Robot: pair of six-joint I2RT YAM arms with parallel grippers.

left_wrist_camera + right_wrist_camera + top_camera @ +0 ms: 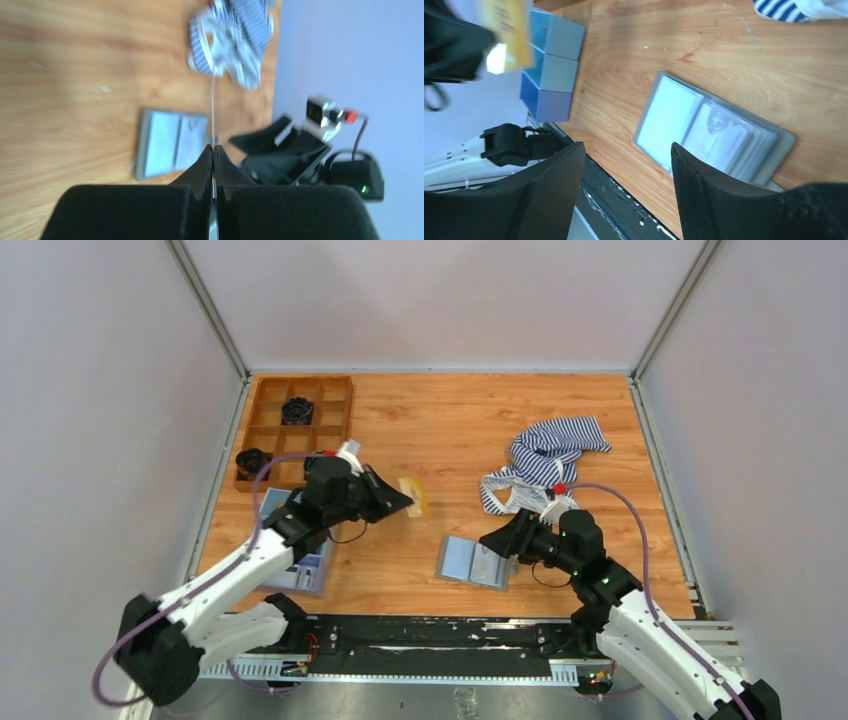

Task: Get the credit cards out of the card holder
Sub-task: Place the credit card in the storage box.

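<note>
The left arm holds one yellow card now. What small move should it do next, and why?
Probably move the left gripper over the blue box and release. Its jaws are shut on a yellow credit card, away from the open card holder, so this card is already out.

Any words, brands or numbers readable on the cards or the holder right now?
No text is legible in any view.
On the yellow credit card in the left gripper: dark marks, too blurred to read.
On the pocketed card in the card holder: faint print, too small to read.
</note>
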